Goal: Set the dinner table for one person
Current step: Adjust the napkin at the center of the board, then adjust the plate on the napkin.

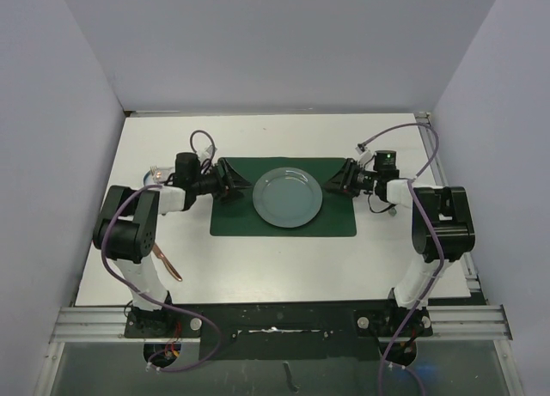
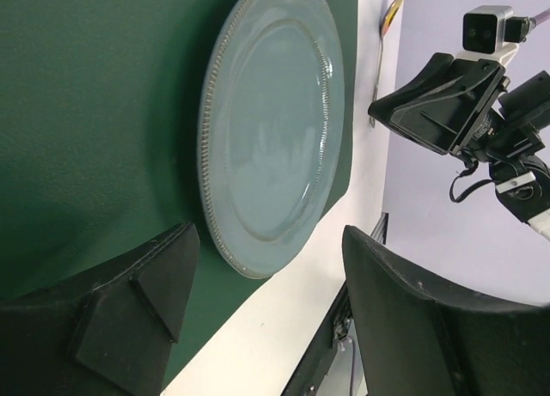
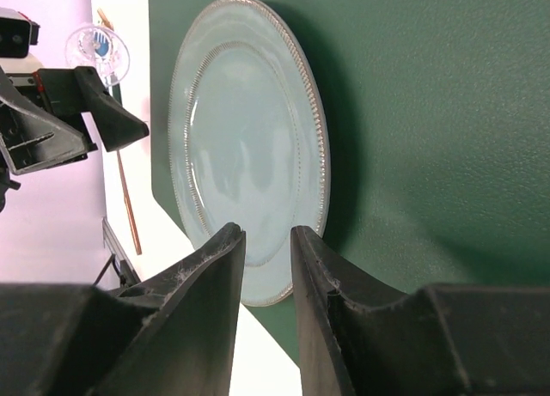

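Top external: the dinner table [image 1: 284,267] fills the floor of the view. A dark green placemat [image 1: 335,220] lies at its middle, and a blue-grey plate [image 1: 288,197] sits centred on the mat with its face bare. The left gripper [image 1: 236,183] rests low at the mat's left edge and the right gripper [image 1: 333,179] at its right edge, both pointing at the plate. A clear glass [image 1: 156,169] stands on the white top behind the left arm; what it holds cannot be told. A copper-coloured utensil [image 1: 169,264] lies near that arm's base.

Left wrist: the left gripper [image 2: 271,250] has its jaws spread wide with nothing between them, over placemat [image 2: 94,112] and table [image 2: 258,344]. The plate [image 2: 266,130] is ahead, the right gripper [image 2: 391,112] beyond it.

Right wrist: the right gripper [image 3: 265,241] shows a narrow gap between its jaws, gripping nothing. Past the plate [image 3: 249,130] and placemat [image 3: 430,112] are the glass [image 3: 99,48], the utensil [image 3: 129,203] and the left gripper [image 3: 94,143].
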`<action>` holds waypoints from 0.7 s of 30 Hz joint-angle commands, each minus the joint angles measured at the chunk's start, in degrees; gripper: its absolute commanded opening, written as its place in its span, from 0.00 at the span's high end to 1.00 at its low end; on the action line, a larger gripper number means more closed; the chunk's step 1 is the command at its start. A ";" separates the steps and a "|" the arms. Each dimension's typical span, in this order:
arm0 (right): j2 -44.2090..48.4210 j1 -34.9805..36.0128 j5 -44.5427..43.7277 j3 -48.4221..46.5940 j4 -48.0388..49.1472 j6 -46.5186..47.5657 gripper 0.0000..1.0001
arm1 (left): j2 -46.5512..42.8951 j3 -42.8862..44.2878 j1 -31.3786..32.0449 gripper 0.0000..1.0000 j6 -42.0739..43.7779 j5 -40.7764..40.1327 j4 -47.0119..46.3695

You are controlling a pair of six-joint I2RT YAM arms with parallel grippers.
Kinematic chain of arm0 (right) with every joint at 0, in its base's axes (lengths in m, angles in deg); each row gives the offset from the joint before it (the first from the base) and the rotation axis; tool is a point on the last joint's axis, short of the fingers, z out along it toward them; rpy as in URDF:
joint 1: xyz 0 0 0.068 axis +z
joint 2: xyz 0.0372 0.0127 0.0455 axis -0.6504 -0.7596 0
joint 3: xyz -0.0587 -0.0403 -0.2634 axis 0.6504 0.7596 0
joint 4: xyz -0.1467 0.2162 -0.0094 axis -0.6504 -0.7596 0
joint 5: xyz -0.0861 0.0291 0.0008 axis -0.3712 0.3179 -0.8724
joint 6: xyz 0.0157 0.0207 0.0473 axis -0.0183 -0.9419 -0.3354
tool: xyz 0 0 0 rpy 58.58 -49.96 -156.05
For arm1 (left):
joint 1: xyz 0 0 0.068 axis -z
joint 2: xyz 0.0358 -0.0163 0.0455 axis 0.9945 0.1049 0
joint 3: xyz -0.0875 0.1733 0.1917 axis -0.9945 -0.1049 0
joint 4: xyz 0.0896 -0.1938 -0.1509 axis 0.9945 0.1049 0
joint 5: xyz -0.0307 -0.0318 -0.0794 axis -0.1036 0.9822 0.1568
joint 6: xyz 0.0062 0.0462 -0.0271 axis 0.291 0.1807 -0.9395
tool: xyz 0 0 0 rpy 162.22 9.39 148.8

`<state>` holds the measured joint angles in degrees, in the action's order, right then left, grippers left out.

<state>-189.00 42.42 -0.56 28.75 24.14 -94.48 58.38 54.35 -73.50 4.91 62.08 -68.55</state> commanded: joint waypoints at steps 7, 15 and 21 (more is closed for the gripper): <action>-2.87 1.71 -0.11 -1.59 2.71 -0.43 0.70 | 4.07 1.48 -0.20 0.34 2.69 0.88 -1.31; -3.45 1.93 -0.63 -2.56 1.50 0.25 0.70 | 7.88 2.29 -0.06 0.34 0.46 4.12 -6.56; -4.02 2.33 -1.67 -3.67 -0.24 1.26 0.70 | 9.99 2.72 -0.03 0.34 -2.50 6.46 -11.75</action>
<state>-192.72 44.06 -1.61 27.79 23.96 -94.39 66.97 54.99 -73.61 3.89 66.19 -74.30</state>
